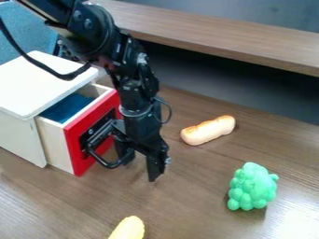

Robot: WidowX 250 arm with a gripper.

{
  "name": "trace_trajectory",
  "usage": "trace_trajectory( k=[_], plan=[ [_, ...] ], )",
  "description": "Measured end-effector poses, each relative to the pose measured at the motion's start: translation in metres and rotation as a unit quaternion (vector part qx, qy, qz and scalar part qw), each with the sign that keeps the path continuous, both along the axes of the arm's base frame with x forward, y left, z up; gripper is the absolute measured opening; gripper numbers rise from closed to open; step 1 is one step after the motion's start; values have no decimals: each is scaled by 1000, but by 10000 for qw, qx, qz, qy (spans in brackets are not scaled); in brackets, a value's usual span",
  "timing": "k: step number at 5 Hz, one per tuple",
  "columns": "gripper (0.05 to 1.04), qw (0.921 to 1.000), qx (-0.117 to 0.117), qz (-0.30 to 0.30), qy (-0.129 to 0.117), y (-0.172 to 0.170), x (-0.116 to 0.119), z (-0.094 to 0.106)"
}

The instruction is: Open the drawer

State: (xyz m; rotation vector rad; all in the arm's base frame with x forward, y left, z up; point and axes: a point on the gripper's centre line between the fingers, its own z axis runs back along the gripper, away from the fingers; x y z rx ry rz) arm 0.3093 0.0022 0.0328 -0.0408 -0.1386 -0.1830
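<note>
Called for a slow, level pull on the black loop handle point(109, 165), straight away from the white cabinet point(38, 83), with the two-finger gripper point(141, 169) spread open before it and the red-fronted drawer point(73, 145) jutting partway out of it.

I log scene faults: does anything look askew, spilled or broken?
Nothing stands out. The drawer is partly open, which fits the task; the toy bread, green grapes and yellow toy look undamaged, with no visible spill.
</note>
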Motion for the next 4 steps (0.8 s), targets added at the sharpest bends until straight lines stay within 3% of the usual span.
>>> trace_trajectory(
  k=[3,4],
  plan=[
    [999,9983,3,-580,51,-40,-3,1],
    [999,9993,209,-323,5,-33,-4,8]
  ],
)
